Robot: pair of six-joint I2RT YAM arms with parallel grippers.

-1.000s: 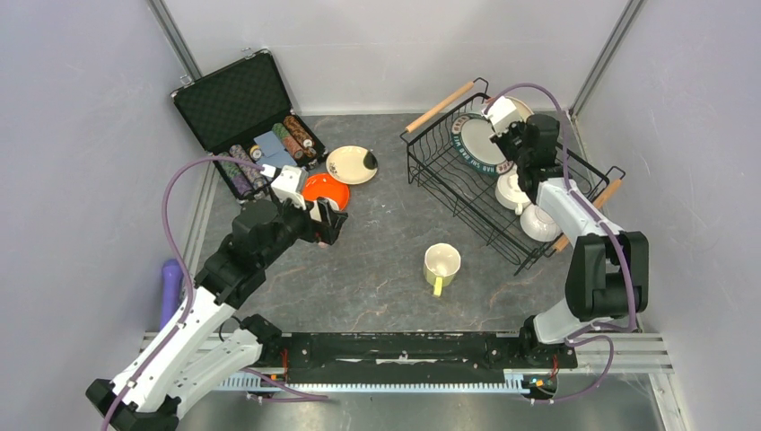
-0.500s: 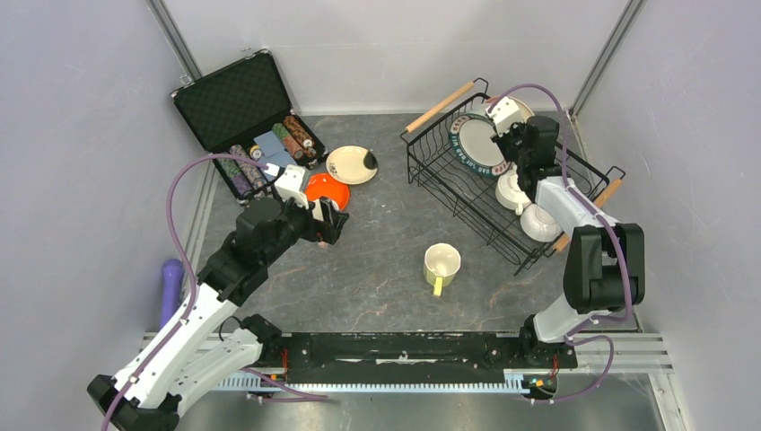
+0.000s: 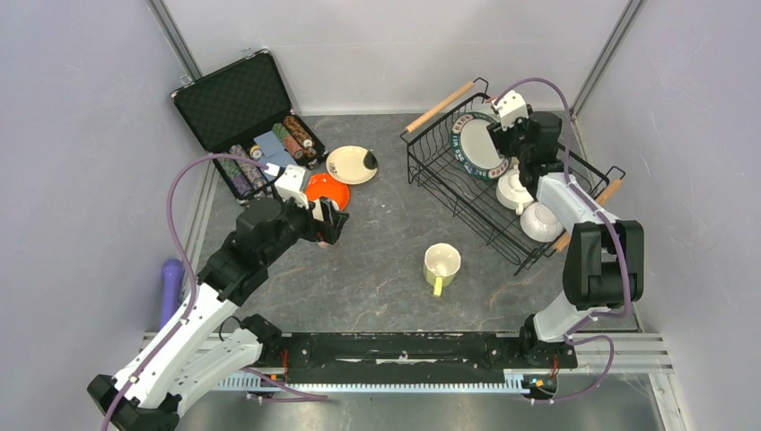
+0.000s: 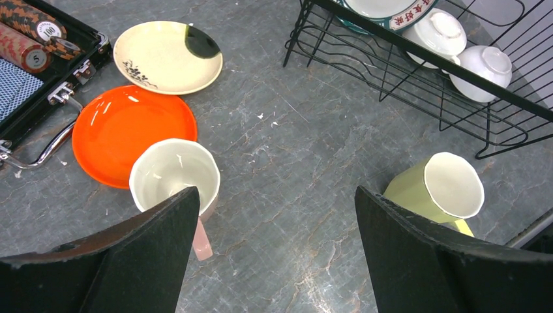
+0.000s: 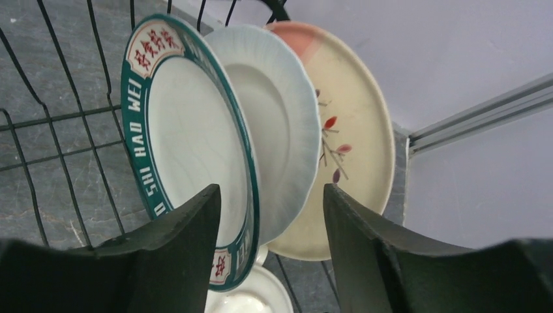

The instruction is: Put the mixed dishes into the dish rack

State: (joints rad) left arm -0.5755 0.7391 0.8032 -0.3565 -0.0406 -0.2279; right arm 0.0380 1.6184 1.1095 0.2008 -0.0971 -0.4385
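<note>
Right gripper [image 5: 270,192] is noted spread astride the rim of the teal plate [image 5: 189,143], stood upright in the rack [image 3: 440,106] against white plate [image 5: 287,130] and pink-cream plate [image 5: 352,130]; left gripper [image 4: 275,195] is held spread above the pink mug [image 4: 175,175], just beside the orange plate [image 4: 124,127] on the worktop [image 4: 293,163].

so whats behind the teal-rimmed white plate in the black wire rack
A white ribbed plate, then a pink-cream plate with a leaf sprig, both upright. The teal-rimmed plate hides the white one's left side.
</note>
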